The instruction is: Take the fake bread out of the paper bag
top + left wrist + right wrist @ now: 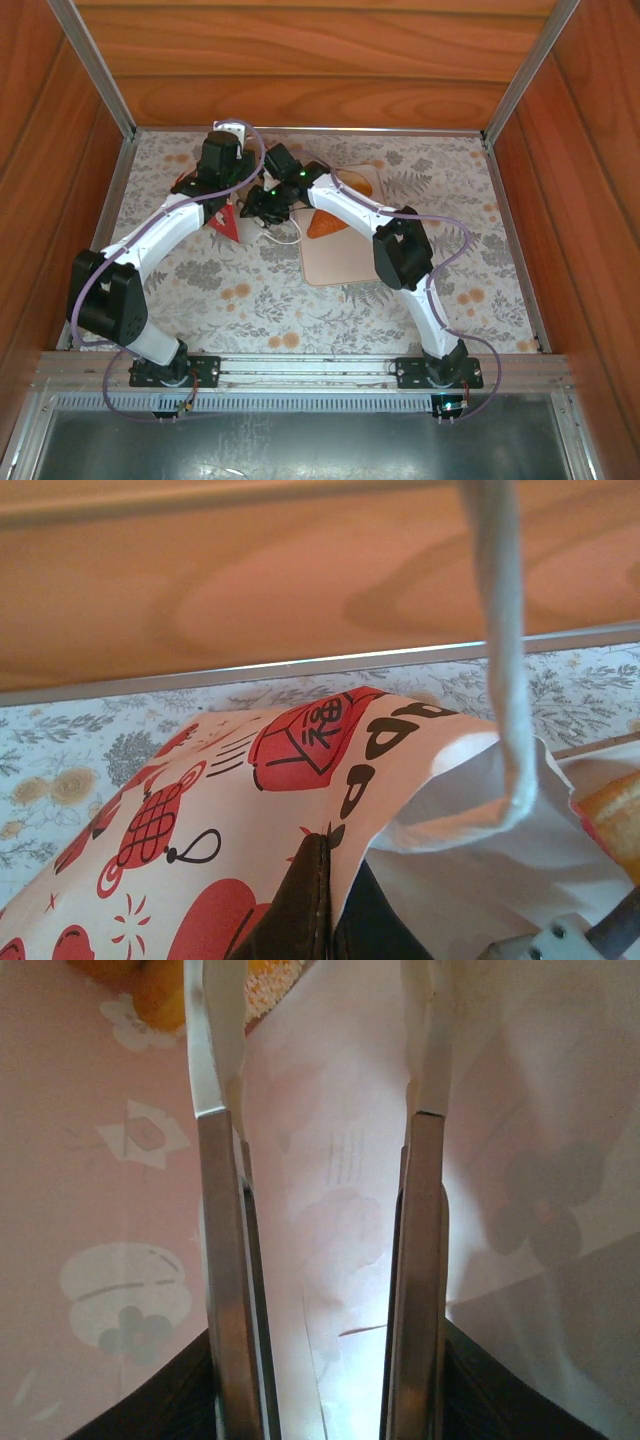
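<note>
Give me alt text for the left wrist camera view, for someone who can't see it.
The left end effector pinches the edge of the red-and-white paper bag, whose mouth opens to the right. A white cord handle rises to the top edge, and an orange piece of fake bread shows at the right edge.

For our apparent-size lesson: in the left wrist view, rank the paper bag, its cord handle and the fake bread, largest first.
1. paper bag
2. cord handle, nearer the camera
3. fake bread, cut off at the frame edge; ranks 2 and 3 unsure
</note>
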Tool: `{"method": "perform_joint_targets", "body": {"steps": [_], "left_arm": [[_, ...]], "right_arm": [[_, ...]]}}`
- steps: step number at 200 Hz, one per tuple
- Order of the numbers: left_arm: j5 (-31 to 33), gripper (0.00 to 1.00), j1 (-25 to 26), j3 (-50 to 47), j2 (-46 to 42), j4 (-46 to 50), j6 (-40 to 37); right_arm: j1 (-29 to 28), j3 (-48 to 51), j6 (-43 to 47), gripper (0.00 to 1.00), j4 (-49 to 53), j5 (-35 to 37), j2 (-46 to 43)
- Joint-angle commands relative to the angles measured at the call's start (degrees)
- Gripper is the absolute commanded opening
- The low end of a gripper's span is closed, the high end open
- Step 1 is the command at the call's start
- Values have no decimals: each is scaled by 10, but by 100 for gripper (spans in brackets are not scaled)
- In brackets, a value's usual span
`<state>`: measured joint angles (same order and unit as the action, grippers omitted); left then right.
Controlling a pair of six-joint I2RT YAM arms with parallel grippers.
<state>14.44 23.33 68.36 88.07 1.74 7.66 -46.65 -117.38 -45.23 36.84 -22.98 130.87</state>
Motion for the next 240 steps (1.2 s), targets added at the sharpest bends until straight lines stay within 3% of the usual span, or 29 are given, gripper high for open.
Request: {"method": "perform_joint_targets", "body": {"steps": [1, 80, 240], "left_arm": [[-9, 0, 1, 7, -7, -12, 13], [-28, 0, 1, -2, -20, -8, 12], [-49, 0, 1, -4, -27, -2, 15]], "right_arm": [[-8, -33, 0, 50, -16, 10, -9], [-7, -51, -23, 55, 11, 69, 10], [-2, -120, -21, 57, 13, 67, 78]]}}
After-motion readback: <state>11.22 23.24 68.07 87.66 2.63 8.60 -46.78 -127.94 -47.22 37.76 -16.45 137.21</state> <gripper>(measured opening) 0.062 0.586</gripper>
